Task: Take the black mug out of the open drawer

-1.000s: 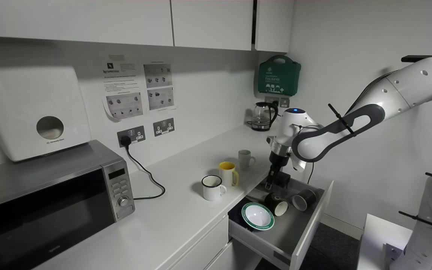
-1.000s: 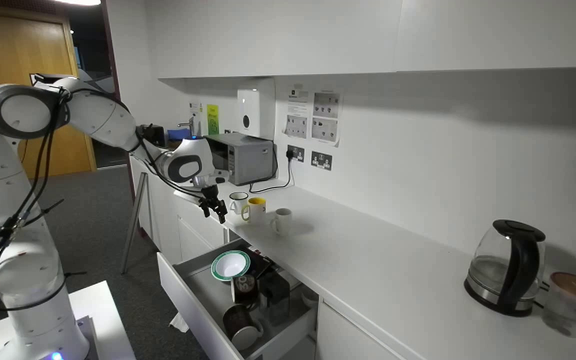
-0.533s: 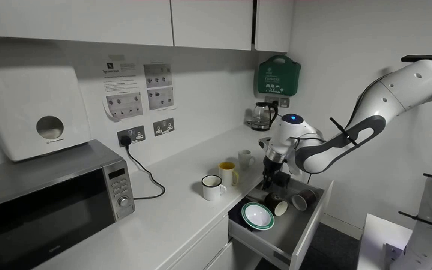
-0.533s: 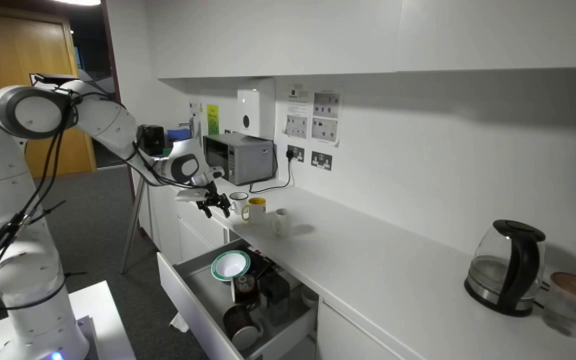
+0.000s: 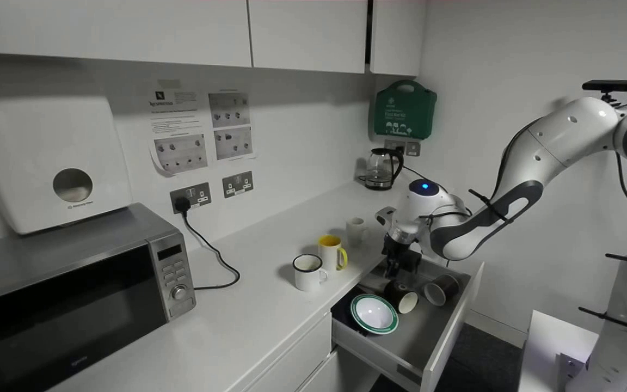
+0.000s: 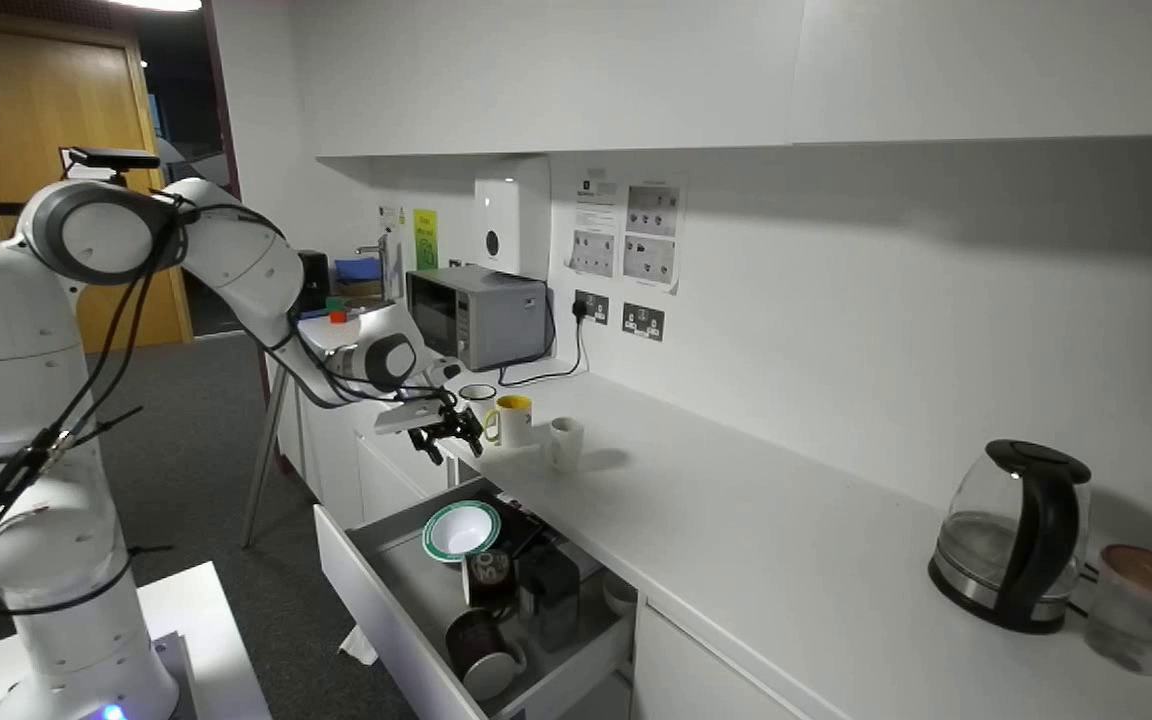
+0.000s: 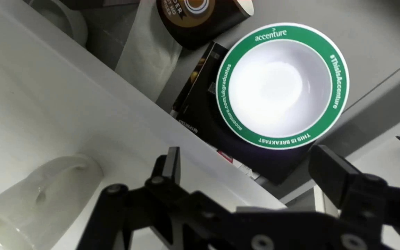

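Note:
The black mug (image 7: 200, 26), printed on its side, lies on its side in the open drawer (image 6: 376, 595), beside the green-rimmed bowl. In an exterior view the mug (image 5: 394, 293) shows its pale opening. My gripper (image 7: 244, 149) hangs above the drawer, by the counter's front edge, with its jaws wide apart and nothing between them. In the wrist view the mug is cut off at the top, well away from both fingers. Its handle is hard to make out. In an exterior view the gripper (image 6: 457, 456) stands above the bowl's end of the drawer.
The bowl (image 7: 280, 142) rests on a black box (image 7: 203, 121). Another dark mug (image 6: 476, 640) and a dark boxy item (image 6: 548, 580) share the drawer. On the counter stand a pale grey cup (image 7: 50, 198), a yellow-lined mug (image 5: 327, 253) and a black-rimmed white mug (image 5: 308, 277).
The arm has swung and its wrist has tilted. In an exterior view the gripper has come to the right and a little lower. The jaws stay open, and the drawer's contents lie unmoved.

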